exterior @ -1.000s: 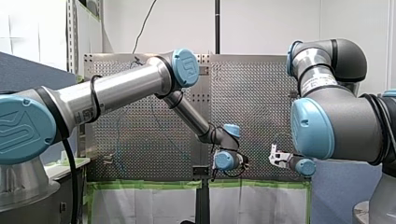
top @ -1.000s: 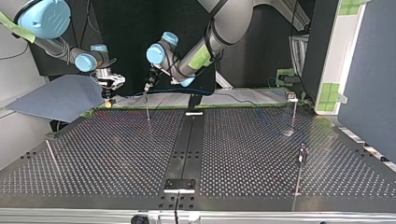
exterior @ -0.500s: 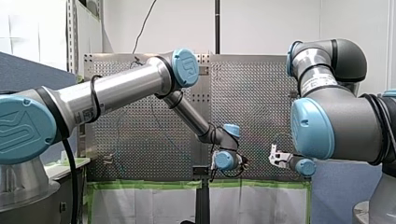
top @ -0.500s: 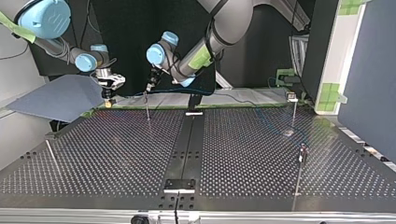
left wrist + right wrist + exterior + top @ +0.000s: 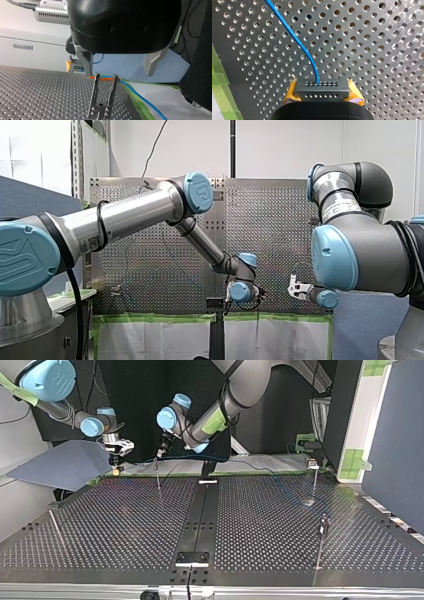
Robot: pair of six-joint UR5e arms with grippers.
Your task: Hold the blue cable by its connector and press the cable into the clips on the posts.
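In the right wrist view my right gripper [image 5: 322, 93] is shut, its yellow pads [image 5: 290, 93] clamping the black connector [image 5: 322, 84]. The blue cable [image 5: 304, 48] leaves the connector and runs out over the perforated table. In the left wrist view my left gripper [image 5: 118, 73] stands open, its metal fingers [image 5: 86, 62] on either side of a two-pronged clip [image 5: 103, 100] on a post. The cable [image 5: 140, 98], with an orange mark, crosses the prongs' tips; I cannot tell if it is seated. In the top view my left gripper [image 5: 160, 452] hovers over that post [image 5: 158, 475], beside my right gripper [image 5: 116, 462].
More thin posts stand on the perforated table [image 5: 125, 525]: two at the top view's right [image 5: 314, 477] [image 5: 322, 535] and one at its left [image 5: 55, 527]. A dark rail [image 5: 200, 515] runs down the middle. Green tape [image 5: 136, 98] lines the table's far edge.
My left wrist has edged very slightly toward the front view's left. The right arm and the connector have not moved.
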